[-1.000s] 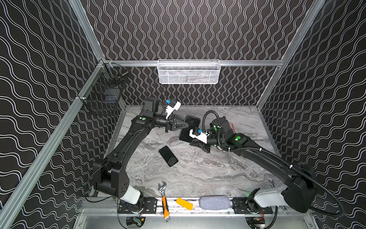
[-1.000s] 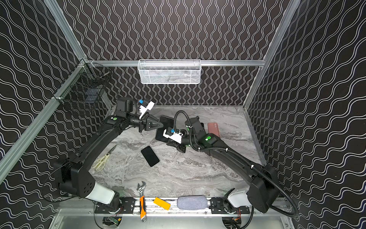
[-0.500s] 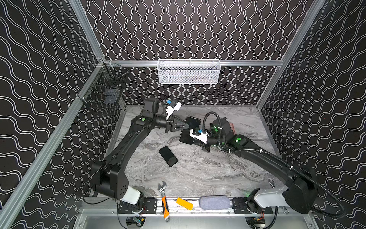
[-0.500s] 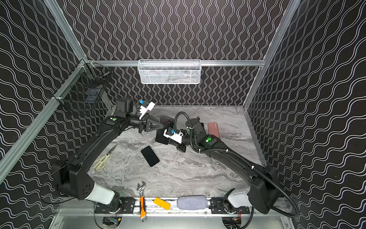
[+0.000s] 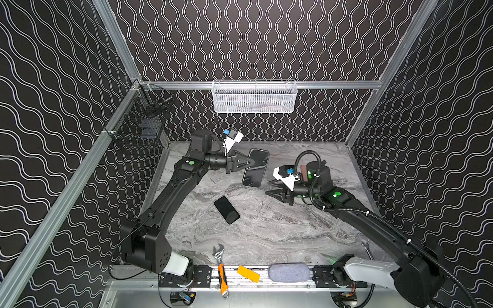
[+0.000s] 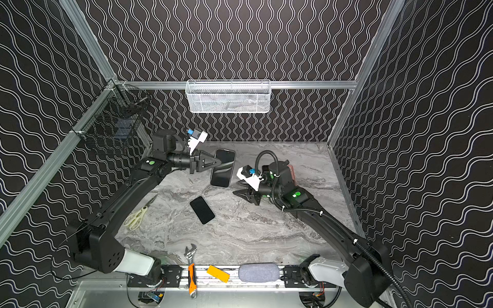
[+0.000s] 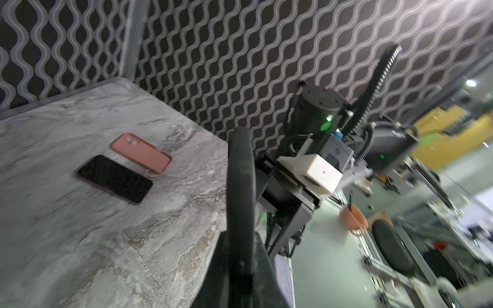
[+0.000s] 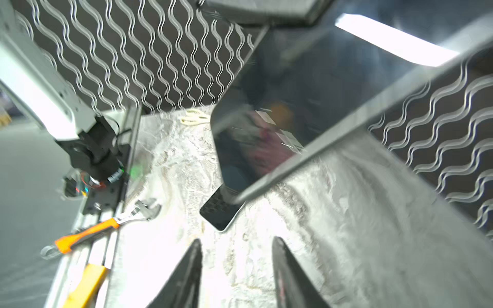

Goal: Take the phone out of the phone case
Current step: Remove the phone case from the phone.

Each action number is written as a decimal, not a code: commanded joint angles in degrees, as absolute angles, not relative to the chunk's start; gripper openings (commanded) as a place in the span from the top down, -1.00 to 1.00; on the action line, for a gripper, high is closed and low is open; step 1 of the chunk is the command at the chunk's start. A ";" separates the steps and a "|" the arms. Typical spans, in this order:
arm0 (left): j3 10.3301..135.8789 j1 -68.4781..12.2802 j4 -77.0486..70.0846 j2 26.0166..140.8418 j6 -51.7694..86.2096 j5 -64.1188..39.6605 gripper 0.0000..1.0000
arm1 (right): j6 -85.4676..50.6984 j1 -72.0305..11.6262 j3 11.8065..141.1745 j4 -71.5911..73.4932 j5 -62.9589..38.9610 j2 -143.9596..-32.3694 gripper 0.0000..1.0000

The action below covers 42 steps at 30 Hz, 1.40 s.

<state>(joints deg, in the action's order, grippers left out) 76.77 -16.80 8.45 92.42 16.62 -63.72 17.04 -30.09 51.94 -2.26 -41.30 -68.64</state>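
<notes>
Two pincers: left pincer [image 5: 250, 162] pinches the phone [image 5: 256, 173] by its edge, upright over the table [image 5: 266, 234]; right pincer [image 5: 268, 187] spread, empty, near it. Black phone case [image 7: 240, 173] looks still on (hard to be sure), so extraction remains.

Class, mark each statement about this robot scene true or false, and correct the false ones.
1. The left gripper has its jaws shut on a dark phone. True.
2. The right gripper grips that phone too. False: its jaws stand open, apart from it.
3. A second phone lies flat on the table. True.
4. The wrench touches the second phone. False: it lies apart, at the table's front edge.
</notes>
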 commanded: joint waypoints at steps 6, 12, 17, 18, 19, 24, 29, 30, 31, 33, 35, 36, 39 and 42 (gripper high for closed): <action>62.36 -16.17 -15.42 83.20 54.36 -30.61 1.00 | -21.35 -22.35 43.16 26.62 -48.46 -65.17 -0.73; 46.15 -16.64 -34.81 76.23 77.10 -19.81 1.00 | -36.08 -22.24 43.03 27.47 -42.26 -66.17 -0.99; 42.21 -16.98 -43.88 77.28 86.05 -20.50 1.00 | -46.49 -22.40 36.09 40.88 -39.62 -66.30 -0.98; 41.01 -17.12 -48.48 78.21 88.35 -20.39 1.00 | -49.20 -22.41 34.96 43.99 -39.55 -66.96 -0.98; 40.09 -17.23 -52.20 79.16 90.42 -20.46 1.00 | -51.77 -22.46 34.20 46.78 -39.70 -67.92 -0.97; 38.38 -19.57 -62.61 83.42 96.14 -20.19 1.00 | -56.91 -24.65 33.88 55.32 -39.99 -72.88 -0.89; 38.49 -22.05 -63.11 83.94 94.89 -19.07 1.00 | -58.55 -27.56 34.96 59.91 -39.29 -76.72 -0.86; 38.55 -22.27 -63.11 84.11 94.79 -19.18 1.00 | -58.84 -27.84 35.19 60.64 -39.24 -77.42 -0.85; 38.61 -22.55 -63.11 84.47 94.83 -19.30 1.00 | -59.26 -28.24 35.41 61.70 -39.29 -78.20 -0.85; 38.43 -23.14 -63.26 84.68 95.20 -19.03 1.00 | -59.88 -28.76 35.94 63.28 -39.53 -79.45 -0.84; 38.27 -23.70 -63.26 84.68 94.84 -18.66 1.00 | -60.10 -29.09 36.45 64.51 -39.73 -80.31 -0.83; 38.18 -23.84 -63.31 84.64 94.83 -18.48 1.00 | -60.12 -29.33 36.71 65.04 -39.89 -80.65 -0.82; 37.86 -24.03 -63.37 84.77 94.94 -18.37 1.00 | -59.54 -29.99 37.68 64.98 -40.27 -81.12 -0.81; 38.01 -24.18 -63.50 85.08 95.19 -18.46 1.00 | -58.18 -30.66 38.44 63.27 -40.08 -81.12 -0.81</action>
